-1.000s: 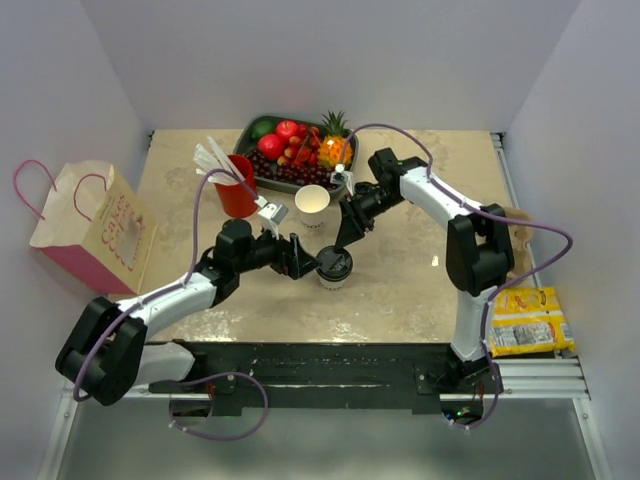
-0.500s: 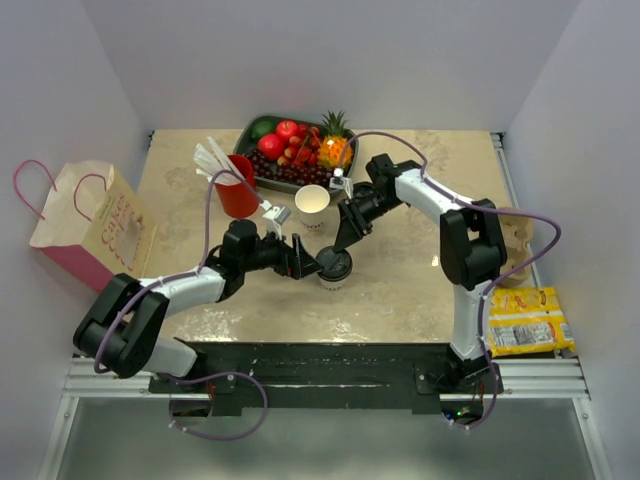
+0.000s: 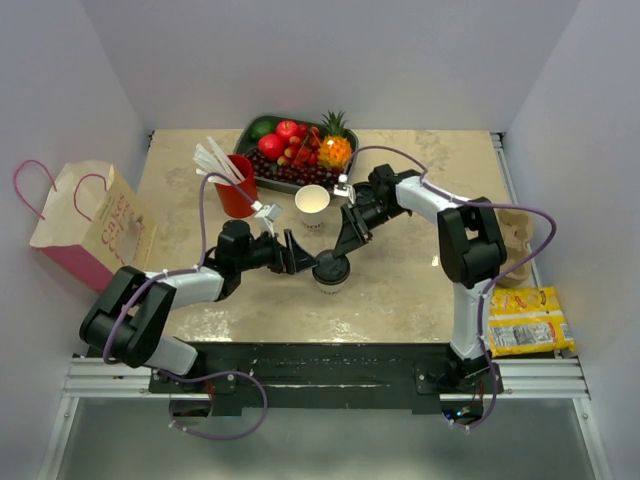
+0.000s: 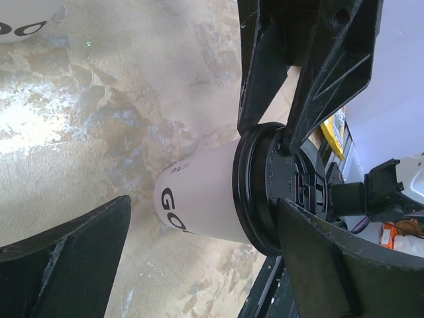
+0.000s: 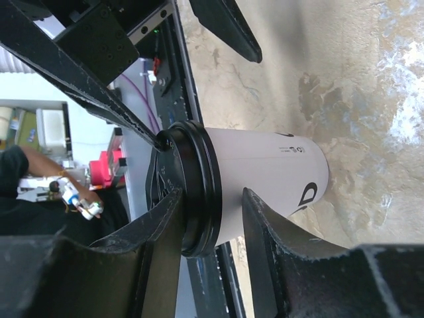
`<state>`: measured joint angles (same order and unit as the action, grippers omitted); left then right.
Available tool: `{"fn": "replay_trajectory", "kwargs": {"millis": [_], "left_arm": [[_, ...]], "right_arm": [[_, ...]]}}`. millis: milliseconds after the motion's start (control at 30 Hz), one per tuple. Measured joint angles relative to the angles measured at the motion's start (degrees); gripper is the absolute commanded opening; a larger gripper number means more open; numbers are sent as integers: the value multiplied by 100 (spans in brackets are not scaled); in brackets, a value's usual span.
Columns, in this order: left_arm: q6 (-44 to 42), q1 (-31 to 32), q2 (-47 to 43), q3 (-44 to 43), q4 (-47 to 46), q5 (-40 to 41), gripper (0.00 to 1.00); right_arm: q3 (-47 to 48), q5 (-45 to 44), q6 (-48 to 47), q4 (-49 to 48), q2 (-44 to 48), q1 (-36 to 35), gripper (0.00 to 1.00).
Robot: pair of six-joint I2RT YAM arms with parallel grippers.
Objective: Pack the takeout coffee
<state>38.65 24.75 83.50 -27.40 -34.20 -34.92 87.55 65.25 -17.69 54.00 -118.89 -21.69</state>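
Letters starting with "GO" mark the takeout coffee (image 4: pixel 199 205).

Red cup (image 3: pixel 237 195) with straws beside fruit tray (image 3: pixel 244 138); pink bag (image 3: pixel 95 230) far left

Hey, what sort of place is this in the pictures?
Most likely a robotics lab test cell staged as a takeout counter: plain white walls box in a table, robot arms are bolted to a metal rail, and the lidded coffee cup, fruit tray and pink bag look like props.
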Motion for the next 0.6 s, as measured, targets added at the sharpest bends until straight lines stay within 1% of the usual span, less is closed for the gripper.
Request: {"fn": "replay_trajectory", "kwargs": {"millis": [100,300,433,567,600], "left_arm": [[-11,0,26,0,-9,-48,94],[-61,2,52,0,-26,-81,93],[-122,7,61,-26,-17,-192,93],[-293,4,72,-160,105,-251,93],[-350,4,76,-210,162,-264,93]], "right_arm": [[-177,199,120,-223,0,44,36],[-693,782,315,-922,4,153,36],[-927,1119,492,-1375,15,184,38],[-931,1187,483,-1484,61,153,42],[-925,1176,455,-1469,94,142,45]]}}
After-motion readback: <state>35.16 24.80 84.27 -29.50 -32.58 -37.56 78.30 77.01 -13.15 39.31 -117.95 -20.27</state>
